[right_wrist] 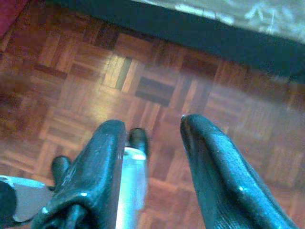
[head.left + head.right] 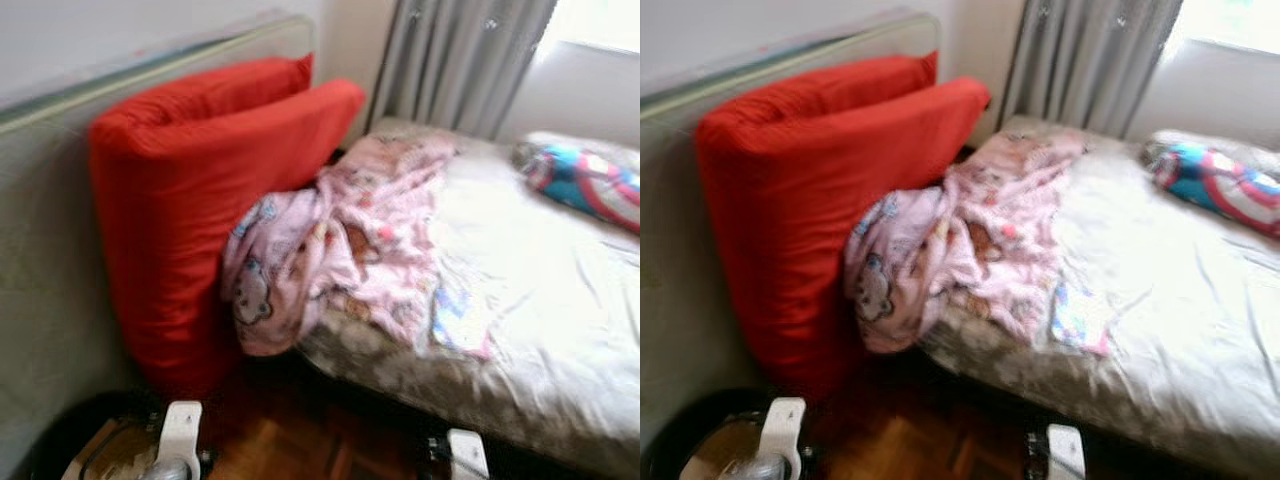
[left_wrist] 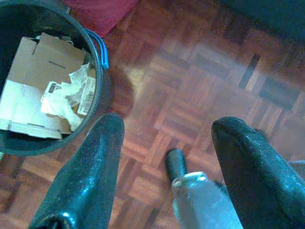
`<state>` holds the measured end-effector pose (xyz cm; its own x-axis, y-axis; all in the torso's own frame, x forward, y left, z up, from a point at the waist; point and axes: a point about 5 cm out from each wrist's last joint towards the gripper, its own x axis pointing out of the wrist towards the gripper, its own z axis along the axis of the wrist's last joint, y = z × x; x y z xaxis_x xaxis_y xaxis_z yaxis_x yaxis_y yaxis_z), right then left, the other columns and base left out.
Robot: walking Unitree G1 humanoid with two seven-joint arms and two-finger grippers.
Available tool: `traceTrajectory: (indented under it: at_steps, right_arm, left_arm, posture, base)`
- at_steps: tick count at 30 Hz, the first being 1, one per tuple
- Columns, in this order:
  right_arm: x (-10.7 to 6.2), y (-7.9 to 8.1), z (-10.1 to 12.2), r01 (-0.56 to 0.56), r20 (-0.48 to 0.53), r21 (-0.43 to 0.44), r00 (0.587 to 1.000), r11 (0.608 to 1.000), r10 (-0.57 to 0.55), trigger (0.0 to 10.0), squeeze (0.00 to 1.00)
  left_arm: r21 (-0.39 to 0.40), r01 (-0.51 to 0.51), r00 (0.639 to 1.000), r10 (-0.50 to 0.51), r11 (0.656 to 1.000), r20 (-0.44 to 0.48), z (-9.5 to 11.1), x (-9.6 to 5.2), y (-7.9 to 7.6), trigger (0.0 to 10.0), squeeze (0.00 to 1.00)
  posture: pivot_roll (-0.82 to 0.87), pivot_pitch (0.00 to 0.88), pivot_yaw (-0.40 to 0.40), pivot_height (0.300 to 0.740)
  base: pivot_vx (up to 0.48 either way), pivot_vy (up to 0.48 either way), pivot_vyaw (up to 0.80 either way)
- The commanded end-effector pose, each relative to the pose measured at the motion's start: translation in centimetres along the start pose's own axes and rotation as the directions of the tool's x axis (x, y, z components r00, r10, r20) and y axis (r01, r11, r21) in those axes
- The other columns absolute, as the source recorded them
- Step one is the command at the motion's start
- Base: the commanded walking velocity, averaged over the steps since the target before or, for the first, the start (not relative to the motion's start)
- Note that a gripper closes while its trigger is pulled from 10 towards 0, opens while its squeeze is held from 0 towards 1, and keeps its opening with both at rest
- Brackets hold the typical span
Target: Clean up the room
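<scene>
A crumpled pink cartoon-print blanket (image 2: 340, 250) lies over the near left corner of the bed (image 2: 540, 300) and hangs over its edge. Two big red cushions (image 2: 200, 190) lean upright against the grey headboard (image 2: 40, 260) beside it. A blue, red and white pillow (image 2: 585, 180) rests at the bed's far right. My left gripper (image 3: 169, 126) hangs open and empty above the parquet floor (image 3: 190, 76), close to a dark bin (image 3: 102, 83). My right gripper (image 1: 151, 123) is open and empty too, low over the floor by the bed's dark base (image 1: 205, 33).
The round bin (image 2: 60, 440) at my lower left holds flattened cardboard (image 3: 43, 81) and crumpled paper (image 3: 71, 93). Grey curtains (image 2: 460, 60) hang beyond the bed beside a bright window. A strip of wooden floor (image 2: 310, 430) runs between me and the bed.
</scene>
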<state>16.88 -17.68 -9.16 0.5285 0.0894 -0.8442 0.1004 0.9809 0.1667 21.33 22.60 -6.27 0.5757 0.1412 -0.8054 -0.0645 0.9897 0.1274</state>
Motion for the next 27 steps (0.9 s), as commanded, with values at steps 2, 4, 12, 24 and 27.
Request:
traceTrajectory:
  at_steps: [2,4,12,24,27]
  right_arm:
    - [-0.18,-0.83,-0.04,0.024,-0.004,-0.005,1.000,1.000,-0.024,10.0,0.00]
    - [-0.17,-0.82,-0.04,0.024,-0.004,-0.005,1.000,1.000,-0.024,10.0,0.00]
    - [-0.17,-0.83,-0.02,0.024,-0.004,-0.004,1.000,1.000,-0.024,10.0,0.00]
    - [-0.18,-0.86,0.01,0.024,-0.004,-0.008,1.000,1.000,-0.024,10.0,0.00]
    - [-0.18,-0.82,0.08,0.031,0.020,0.030,0.999,0.999,-0.032,10.0,0.00]
  left_arm:
    - [-0.004,0.018,1.000,-0.018,1.000,-0.004,0.12,0.06,-0.69,10.0,0.00]
    - [-0.007,0.019,1.000,-0.019,1.000,-0.003,0.14,0.06,-0.69,10.0,0.00]
    - [-0.010,0.019,1.000,-0.019,1.000,-0.001,0.15,0.06,-0.69,10.0,0.00]
    - [-0.042,0.021,1.000,-0.021,0.999,0.018,0.25,0.06,-0.78,10.0,0.00]
    - [-0.050,0.023,1.000,-0.023,0.998,0.019,0.24,0.05,-0.78,10.0,0.00]
  posture:
    - [-0.06,0.000,-0.049,0.740]
    - [-0.06,0.000,-0.049,0.740]
    - [-0.05,0.000,-0.048,0.740]
    - [-0.05,0.000,-0.049,0.740]
    - [-0.05,0.000,-0.049,0.740]
  base:
    - [0.000,0.000,-0.78]
    - [0.000,0.000,-0.78]
    - [0.000,0.000,-0.78]
    - [0.000,0.000,-0.78]
    - [0.000,0.000,0.00]
